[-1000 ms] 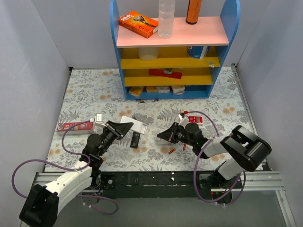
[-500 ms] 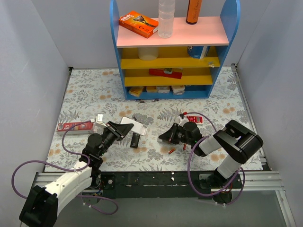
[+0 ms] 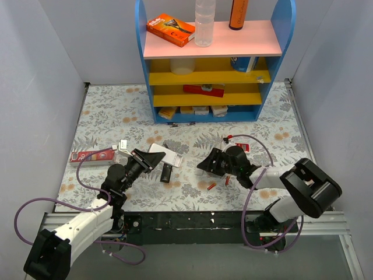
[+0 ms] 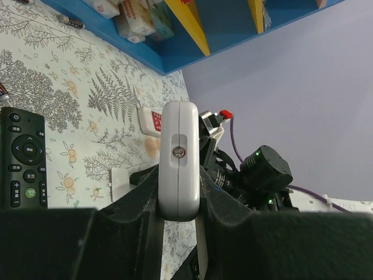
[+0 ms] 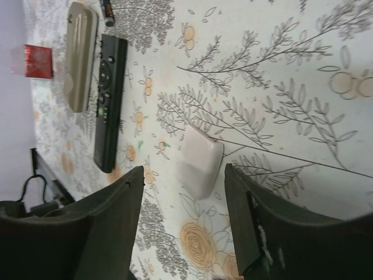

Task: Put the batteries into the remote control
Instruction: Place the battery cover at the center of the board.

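My left gripper [image 3: 149, 158] [image 4: 179, 185] is shut on the remote control [image 3: 164, 154] [image 4: 179, 153], a plain white oblong that it holds edge-up above the table. My right gripper [image 3: 202, 165] [image 5: 183, 170] stands open just over the table. A small white plastic piece [image 5: 199, 160] lies flat between its spread fingers, touching neither. Two red-orange batteries [image 3: 211, 186] [image 3: 227, 180] lie on the table below the right gripper. A dark battery [image 5: 106, 11] lies further off.
A black remote [image 3: 166, 172] [image 4: 24, 157] [image 5: 108, 99] lies between the arms. A white remote with red buttons [image 4: 152, 121] sits by the right arm. A red battery pack [image 3: 90, 156] lies at the left. The blue shelf unit [image 3: 210, 114] stands at the back.
The right gripper has gone from shut to open. The right arm's elbow has swung about. The left arm has held still.
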Robot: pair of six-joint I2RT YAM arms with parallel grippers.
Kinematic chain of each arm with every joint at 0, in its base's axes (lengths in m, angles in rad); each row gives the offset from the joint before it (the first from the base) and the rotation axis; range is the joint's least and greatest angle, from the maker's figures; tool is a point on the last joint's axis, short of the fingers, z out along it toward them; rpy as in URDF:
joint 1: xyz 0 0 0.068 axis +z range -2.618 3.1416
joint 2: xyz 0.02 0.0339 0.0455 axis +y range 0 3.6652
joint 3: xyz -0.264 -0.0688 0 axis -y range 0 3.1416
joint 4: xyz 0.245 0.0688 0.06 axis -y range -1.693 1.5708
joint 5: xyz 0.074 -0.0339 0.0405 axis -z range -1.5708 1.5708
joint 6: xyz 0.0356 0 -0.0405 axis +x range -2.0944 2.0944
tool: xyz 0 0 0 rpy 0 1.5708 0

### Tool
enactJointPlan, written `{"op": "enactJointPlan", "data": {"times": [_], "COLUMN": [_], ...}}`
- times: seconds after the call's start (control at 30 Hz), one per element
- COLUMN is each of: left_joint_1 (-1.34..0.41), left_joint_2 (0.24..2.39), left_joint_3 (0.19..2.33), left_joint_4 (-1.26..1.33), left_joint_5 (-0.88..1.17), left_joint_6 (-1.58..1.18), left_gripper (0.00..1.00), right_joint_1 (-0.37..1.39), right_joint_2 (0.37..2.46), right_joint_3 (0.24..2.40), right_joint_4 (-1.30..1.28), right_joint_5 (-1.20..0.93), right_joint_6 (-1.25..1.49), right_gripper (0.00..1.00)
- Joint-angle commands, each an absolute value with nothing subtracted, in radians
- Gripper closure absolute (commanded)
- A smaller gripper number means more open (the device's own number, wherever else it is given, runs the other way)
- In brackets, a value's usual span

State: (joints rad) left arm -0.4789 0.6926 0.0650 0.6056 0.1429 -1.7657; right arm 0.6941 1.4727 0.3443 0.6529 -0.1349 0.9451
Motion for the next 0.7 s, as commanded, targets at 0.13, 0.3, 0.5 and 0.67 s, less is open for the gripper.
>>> {"op": "enactJointPlan", "data": {"times": [0.13,0.3,0.5,0.67], "left_joint_1": [-0.471,-0.471,-0.472,-0.472], "left_joint_2": [0.696,0.696,0.722,0.736], "left_joint_3": [0.118,0.149,0.17,0.19], "left_joint_4": [0.606,0.558,0.557,0.534], "left_joint_5": [0.186,0.216,0.261,0.299], "left_joint_6": [-1.755,-1.726,-1.709,-1.695], "left_gripper": [1.0,1.0,1.0,1.0], "right_joint_1": [0.69,0.69,0.692,0.718], "right_joint_2": [1.264,1.141,1.08,1.088], "right_joint_3": [0.439,0.512,0.571,0.603], "right_joint_4": [0.169,-0.133,-0.303,-0.379], "right_joint_5": [0.058,0.155,0.109,0.109], "right_joint_6": [0.712,0.631,0.483,0.479], "right_gripper": [0.28,0.27,0.3,0.33]}}
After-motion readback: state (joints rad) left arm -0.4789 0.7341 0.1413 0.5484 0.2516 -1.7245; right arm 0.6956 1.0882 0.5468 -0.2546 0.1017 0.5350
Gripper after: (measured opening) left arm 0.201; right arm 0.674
